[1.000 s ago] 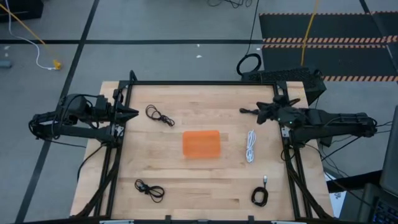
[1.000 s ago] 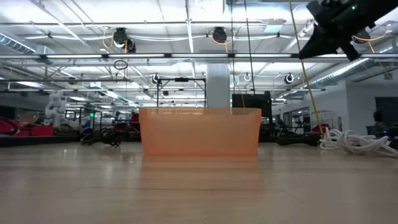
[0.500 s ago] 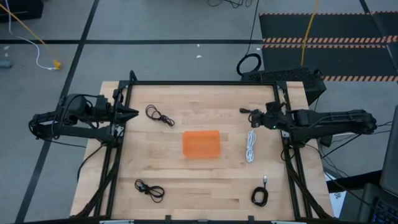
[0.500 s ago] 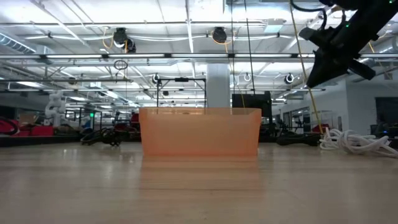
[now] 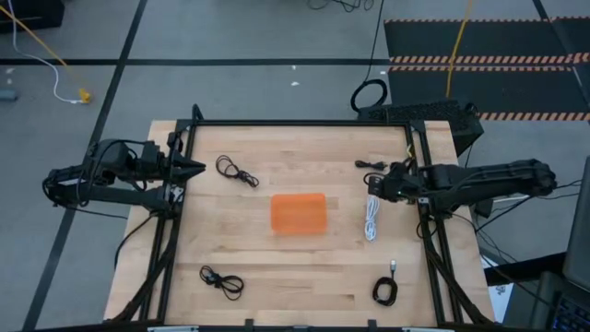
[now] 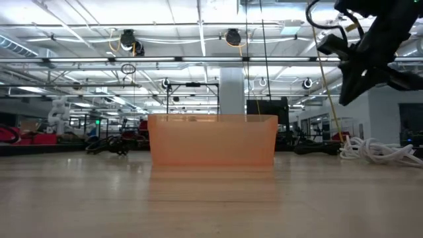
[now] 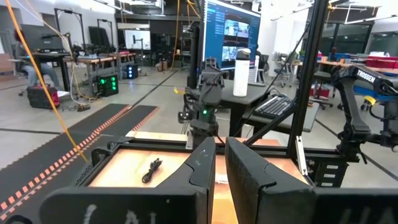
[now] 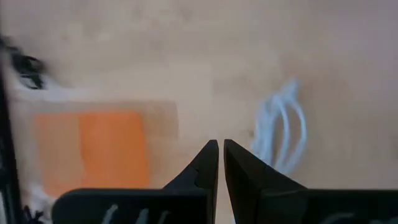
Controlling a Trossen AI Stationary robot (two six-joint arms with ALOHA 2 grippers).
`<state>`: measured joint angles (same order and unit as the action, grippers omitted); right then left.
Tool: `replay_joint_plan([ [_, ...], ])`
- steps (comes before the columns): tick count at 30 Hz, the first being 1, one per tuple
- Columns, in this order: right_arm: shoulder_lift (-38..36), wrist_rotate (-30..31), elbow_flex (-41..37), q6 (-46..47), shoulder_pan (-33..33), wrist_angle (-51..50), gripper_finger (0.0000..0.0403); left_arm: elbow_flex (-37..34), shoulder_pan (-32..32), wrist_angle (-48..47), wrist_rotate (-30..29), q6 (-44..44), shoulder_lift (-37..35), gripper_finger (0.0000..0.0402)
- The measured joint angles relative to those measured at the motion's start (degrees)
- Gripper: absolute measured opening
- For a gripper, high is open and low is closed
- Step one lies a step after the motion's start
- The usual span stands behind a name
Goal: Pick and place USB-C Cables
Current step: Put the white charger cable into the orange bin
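The orange tray (image 5: 298, 213) stands mid-table. A white USB-C cable (image 5: 372, 217) lies in a long coil to its right. Black USB-C cables lie at the far left (image 5: 236, 171), near left (image 5: 221, 281), near right (image 5: 384, 290) and far right (image 5: 367, 165). My right gripper (image 5: 375, 185) hangs shut above the white cable's far end, tipped downward; the right wrist view shows the shut gripper (image 8: 217, 152) beside the white cable (image 8: 283, 127) and the tray (image 8: 93, 149). My left gripper (image 5: 199, 168) waits shut and level at the table's left edge.
A black frame (image 5: 300, 123) runs round the table's edges. In the low view the tray (image 6: 213, 140) stands in the middle and the white cable (image 6: 380, 151) lies at the right. A large black cable loop (image 5: 369, 95) lies on the floor beyond the far edge.
My right gripper has come down and a little toward the table's near edge, over the white cable's far end. It has tipped from nearly level to pointing steeply down and has rolled about its own axis. It has stayed shut. No cable has moved.
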<state>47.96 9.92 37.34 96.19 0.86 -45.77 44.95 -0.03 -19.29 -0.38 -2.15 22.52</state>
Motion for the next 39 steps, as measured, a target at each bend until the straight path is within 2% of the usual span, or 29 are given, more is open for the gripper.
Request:
replay_joint_plan([
  [10, 4.1, -14.6, 0.0, 12.1, 0.0, 0.9, 0.0019, 0.0, 0.0, 0.0, 0.0, 0.0, 0.0, 0.0042],
  [26, 9.5, -14.5, 0.0, 11.5, 1.4, 1.4, 0.0023, 0.0, 0.0, 0.0, 0.0, 0.0, 0.0, 0.0042],
  [32, 10.9, -13.7, 0.0, 10.5, 2.1, 1.5, 0.0055, 0.0, 0.0, 0.0, 0.0, 0.0, 0.0, 0.0042],
  [39, 11.8, -13.1, -0.1, 10.5, 3.4, 2.3, 0.0147, 0.0, 0.0, 0.0, 0.0, 0.0, 0.0, 0.0042],
])
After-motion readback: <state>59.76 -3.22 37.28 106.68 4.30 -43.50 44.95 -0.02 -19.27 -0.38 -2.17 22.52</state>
